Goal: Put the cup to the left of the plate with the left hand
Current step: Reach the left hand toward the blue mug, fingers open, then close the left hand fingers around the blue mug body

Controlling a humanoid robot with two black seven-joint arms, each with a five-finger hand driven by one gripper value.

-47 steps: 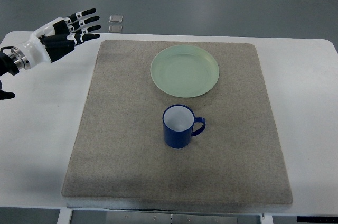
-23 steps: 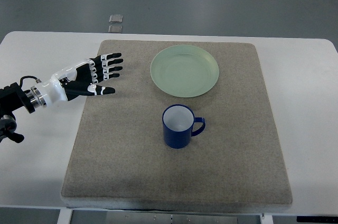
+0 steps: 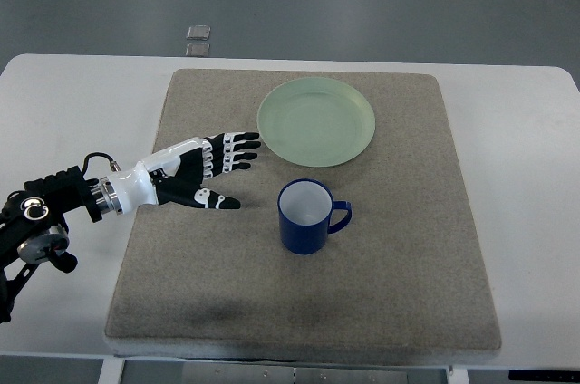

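Observation:
A blue cup with a white inside stands upright on the grey mat, its handle pointing right. A pale green plate lies on the mat behind it. My left hand is open, fingers spread, over the mat to the left of the cup and a little apart from it. It holds nothing. Its arm comes in from the left edge. The right arm is out of view.
The mat lies on a white table. Two small grey squares lie on the floor beyond the table's far edge.
My left hand has moved down and to the right, from the table's far left corner onto the mat, close to the cup's left side. Cup and plate have not moved.

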